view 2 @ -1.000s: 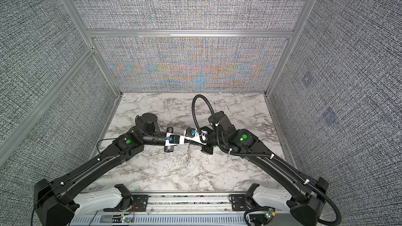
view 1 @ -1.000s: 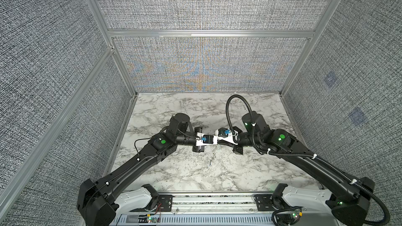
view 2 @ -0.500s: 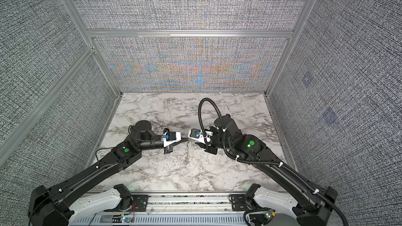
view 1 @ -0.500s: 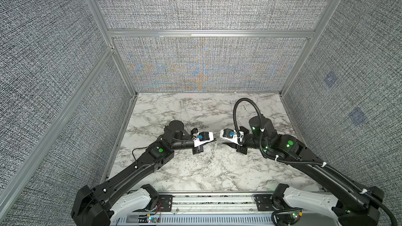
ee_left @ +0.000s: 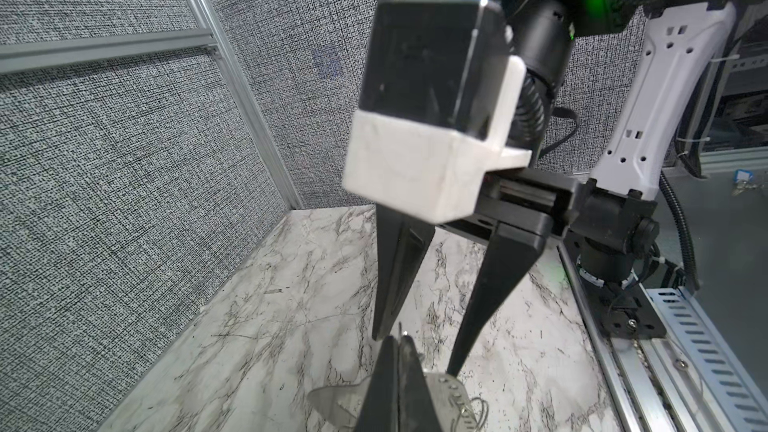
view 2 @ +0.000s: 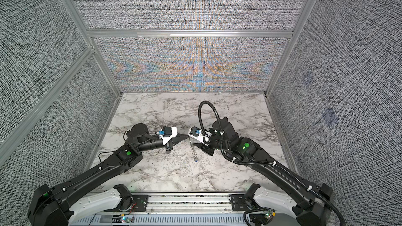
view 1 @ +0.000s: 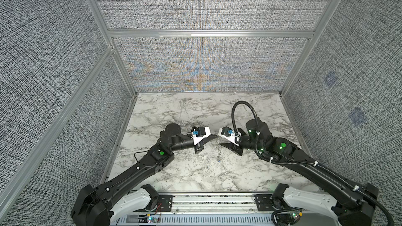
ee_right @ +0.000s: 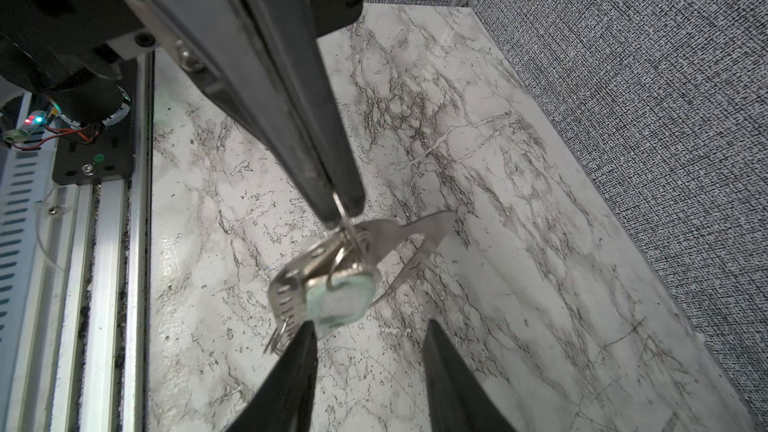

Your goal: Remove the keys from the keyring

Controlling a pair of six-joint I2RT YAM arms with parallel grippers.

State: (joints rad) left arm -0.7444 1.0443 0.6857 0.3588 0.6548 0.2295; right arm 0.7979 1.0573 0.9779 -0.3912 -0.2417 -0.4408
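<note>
My left gripper [ee_right: 345, 209] is shut, its fingertips pinching the thin wire of the keyring [ee_right: 347, 238]. The bunch hangs from it over the marble table [view 1: 195, 170]. On the ring in the right wrist view are the keys: a silvery flat piece with a row of slots [ee_right: 286, 288] and a grey flat plate with a wide opening [ee_right: 415, 230]. A pale blue tag [ee_right: 340, 301] hangs with them. My right gripper [ee_right: 370, 326] stands open just short of the bunch, holding nothing. In both top views the bunch [view 1: 218, 148] [view 2: 193, 148] dangles between the two grippers [view 1: 215, 136] [view 1: 220, 141].
Grey fabric walls with aluminium posts [view 1: 121, 68] close in the table on three sides. A metal rail [view 1: 213, 201] with the arm bases runs along the front edge. The right arm's black cable [view 1: 241, 107] loops above its wrist.
The two grippers, joined at the centre a second ago, have drawn apart. The right gripper has opened and let go, and the bunch now hangs from the left gripper alone.
</note>
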